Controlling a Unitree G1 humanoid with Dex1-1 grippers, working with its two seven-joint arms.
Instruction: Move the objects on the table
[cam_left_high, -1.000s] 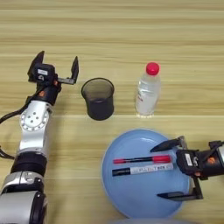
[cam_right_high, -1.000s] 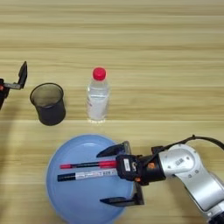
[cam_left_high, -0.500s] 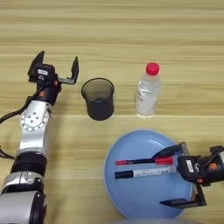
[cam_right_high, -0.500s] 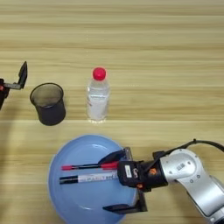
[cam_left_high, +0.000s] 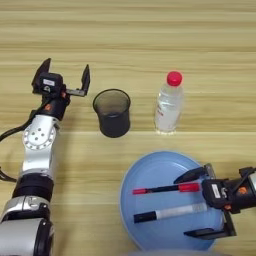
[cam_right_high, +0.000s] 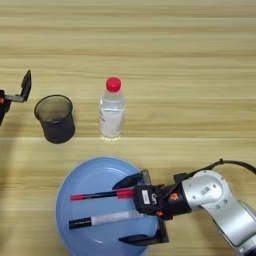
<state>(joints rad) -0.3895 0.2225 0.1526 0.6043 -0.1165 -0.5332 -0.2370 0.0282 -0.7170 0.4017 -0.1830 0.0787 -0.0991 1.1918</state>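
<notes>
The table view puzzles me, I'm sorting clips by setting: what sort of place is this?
Probably a robot test bench, not a home: a bare wooden table holds only a cup, bottle and a blue plate with two markers, between the open left gripper and open right gripper.

Left cable: thin black cable (cam_left_high: 12, 132), far left edge, curving over the surface (cam_left_high: 150, 45) (a second loop shows nearer, same edge).
Right cable: thin black cable (cam_right_high: 230, 161), near right, arching towards the right edge.
Grey sliver: pale strip (cam_left_high: 165, 253) at the near edge, cut off; cannot tell what it is.
</notes>
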